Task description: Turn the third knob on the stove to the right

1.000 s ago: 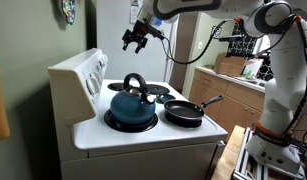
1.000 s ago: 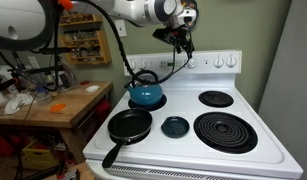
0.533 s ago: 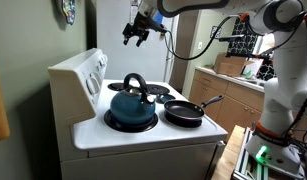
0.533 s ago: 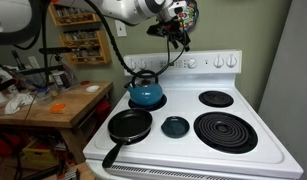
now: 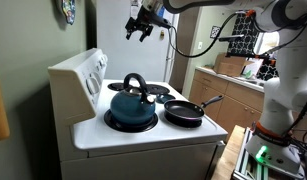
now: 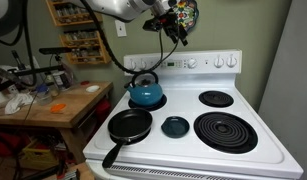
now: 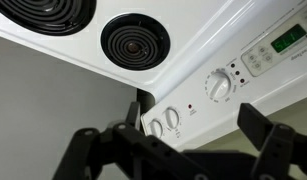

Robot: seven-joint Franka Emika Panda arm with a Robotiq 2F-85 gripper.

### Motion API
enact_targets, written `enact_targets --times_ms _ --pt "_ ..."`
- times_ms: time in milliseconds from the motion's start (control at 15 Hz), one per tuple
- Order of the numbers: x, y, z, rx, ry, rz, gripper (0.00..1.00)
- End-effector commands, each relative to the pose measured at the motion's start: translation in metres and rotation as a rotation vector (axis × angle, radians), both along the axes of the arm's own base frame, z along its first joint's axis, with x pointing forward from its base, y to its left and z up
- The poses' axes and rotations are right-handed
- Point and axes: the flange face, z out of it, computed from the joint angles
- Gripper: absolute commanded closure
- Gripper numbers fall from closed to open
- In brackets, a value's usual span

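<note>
The fingers point(image 7: 88, 150) stand wide apart with nothing between them. Through the gap the wrist view shows the white back panel point(image 7: 261, 85), some way beyond. Compared with a second ago they have gone upward and a little away from the panel. In both exterior views they now hang high in the air, above the panel's top edge and well apart from every knob.

I judge this as one of two things. Either the turning is finished and the arm draws back, or the arm lifts to line itself up again. I cannot tell which, because no knob's mark is clear enough to read its position. In any case there is no contact now, so if the turn is not done, the fingers must come down again and close on the knob.

The stove point(image 6: 183, 152) is a white freestanding range with black round burners point(image 6: 225, 130) on its top surface. A blue kettle point(image 6: 146, 95) sits on a rear burner and a black frying pan point(image 6: 129, 125) on a front one. The knobs point(image 7: 220, 86) are small, round and white, set in a row on the raised panel. The three that the wrist view shows stand as a pair and a single one, with a green display point(image 7: 288, 40) beside the single one. Which one counts as third depends on the end you begin from.
</note>
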Motion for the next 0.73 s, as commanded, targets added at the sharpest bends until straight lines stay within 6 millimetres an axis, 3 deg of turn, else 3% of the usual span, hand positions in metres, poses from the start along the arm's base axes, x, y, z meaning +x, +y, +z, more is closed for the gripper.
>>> enact_targets --times_ms 0,67,667 --pt "-0.025 -0.009 0.004 0.025 -0.008 -0.064 0.0" --pt "-0.007 -0.003 0.006 0.019 -0.003 -0.028 0.0" --pt "-0.007 -0.002 0.007 0.026 -0.003 -0.028 0.0"
